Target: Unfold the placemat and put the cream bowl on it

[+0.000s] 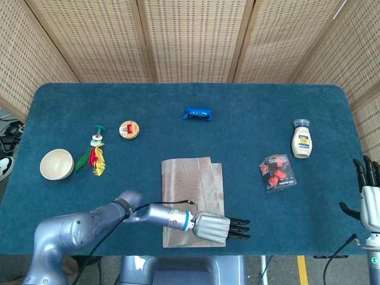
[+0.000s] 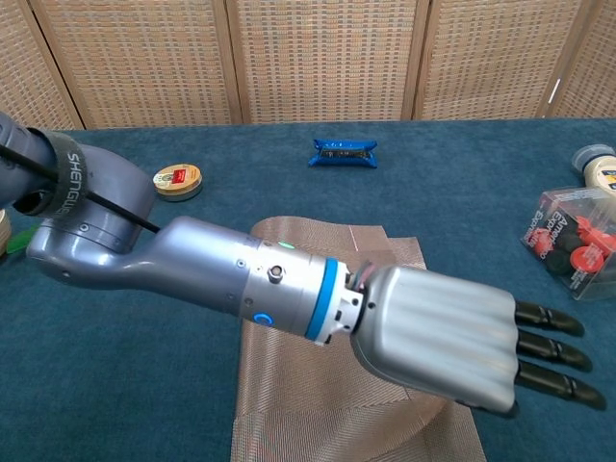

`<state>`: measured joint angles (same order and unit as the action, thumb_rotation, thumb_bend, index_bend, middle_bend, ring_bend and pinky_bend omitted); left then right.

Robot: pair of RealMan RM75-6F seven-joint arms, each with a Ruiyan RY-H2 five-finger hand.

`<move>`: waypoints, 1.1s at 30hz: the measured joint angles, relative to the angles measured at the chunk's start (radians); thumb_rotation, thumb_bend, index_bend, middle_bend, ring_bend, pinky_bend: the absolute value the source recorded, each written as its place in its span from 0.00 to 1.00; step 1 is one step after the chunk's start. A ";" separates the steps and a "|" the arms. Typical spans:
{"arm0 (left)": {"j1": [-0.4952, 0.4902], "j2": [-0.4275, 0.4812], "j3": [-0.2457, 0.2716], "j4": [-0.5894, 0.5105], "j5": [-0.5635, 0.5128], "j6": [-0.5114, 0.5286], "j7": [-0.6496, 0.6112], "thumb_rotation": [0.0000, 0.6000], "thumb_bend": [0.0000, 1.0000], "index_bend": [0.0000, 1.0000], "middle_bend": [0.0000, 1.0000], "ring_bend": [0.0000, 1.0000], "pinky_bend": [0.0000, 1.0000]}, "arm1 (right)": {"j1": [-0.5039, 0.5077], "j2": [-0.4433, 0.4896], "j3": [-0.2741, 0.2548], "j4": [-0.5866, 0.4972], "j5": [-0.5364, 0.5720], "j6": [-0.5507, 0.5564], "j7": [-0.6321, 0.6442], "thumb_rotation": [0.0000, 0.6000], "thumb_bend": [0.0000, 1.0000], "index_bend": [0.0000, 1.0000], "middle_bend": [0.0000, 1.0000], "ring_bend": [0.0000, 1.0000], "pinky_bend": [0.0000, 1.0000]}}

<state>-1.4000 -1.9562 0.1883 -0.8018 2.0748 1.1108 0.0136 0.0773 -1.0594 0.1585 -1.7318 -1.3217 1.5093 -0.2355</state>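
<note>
One folded placemat [image 1: 193,199] at lower centre; left hand [image 1: 217,228] flat, fingers pressed together, holding its top layer, over its lower right corner. Unfold top layer first. Cream bowl [image 1: 57,164] far left.

Left hand [image 2: 443,332] lies flat over the folded placemat [image 2: 327,385], fingers [image 2: 549,351] extended.

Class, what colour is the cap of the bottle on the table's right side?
Grey cap, clearest in the head view.

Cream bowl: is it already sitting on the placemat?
No, the cream bowl sits on the table's left side, well apart from the placemat.
</note>
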 measured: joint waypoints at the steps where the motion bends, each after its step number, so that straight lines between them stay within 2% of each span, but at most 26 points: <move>1: 0.008 0.012 -0.001 -0.005 -0.006 0.008 0.001 1.00 0.71 0.85 0.00 0.00 0.00 | 0.000 0.000 0.000 0.000 0.000 0.000 -0.001 1.00 0.00 0.00 0.00 0.00 0.00; 11: 0.109 0.173 -0.009 -0.099 -0.061 0.113 0.037 1.00 0.71 0.87 0.00 0.00 0.00 | 0.001 -0.003 -0.006 -0.006 -0.010 0.000 -0.009 1.00 0.00 0.00 0.00 0.00 0.00; 17: 0.201 0.257 -0.021 -0.241 -0.147 0.114 0.148 1.00 0.70 0.89 0.00 0.00 0.00 | 0.003 -0.005 -0.014 -0.011 -0.024 -0.002 -0.016 1.00 0.00 0.00 0.00 0.00 0.00; 21: 0.267 0.332 -0.031 -0.399 -0.226 0.093 0.318 1.00 0.70 0.89 0.00 0.00 0.00 | 0.006 -0.010 -0.022 -0.017 -0.037 -0.007 -0.025 1.00 0.00 0.00 0.00 0.00 0.00; 27: 0.389 0.473 -0.046 -0.748 -0.396 0.068 0.698 1.00 0.70 0.89 0.00 0.00 0.00 | 0.008 -0.013 -0.030 -0.027 -0.056 -0.006 -0.034 1.00 0.00 0.00 0.00 0.00 0.00; 30: 0.477 0.557 -0.046 -0.928 -0.493 0.075 0.875 1.00 0.70 0.90 0.00 0.00 0.00 | 0.008 -0.013 -0.034 -0.032 -0.062 -0.005 -0.035 1.00 0.00 0.00 0.00 0.00 0.00; 33: 0.567 0.620 -0.035 -1.034 -0.561 0.102 0.992 1.00 0.70 0.90 0.00 0.00 0.00 | 0.008 -0.012 -0.037 -0.035 -0.070 -0.004 -0.035 1.00 0.00 0.00 0.00 0.00 0.00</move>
<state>-0.8333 -1.3363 0.1532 -1.8354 1.5136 1.2127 1.0056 0.0850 -1.0715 0.1210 -1.7667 -1.3919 1.5048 -0.2709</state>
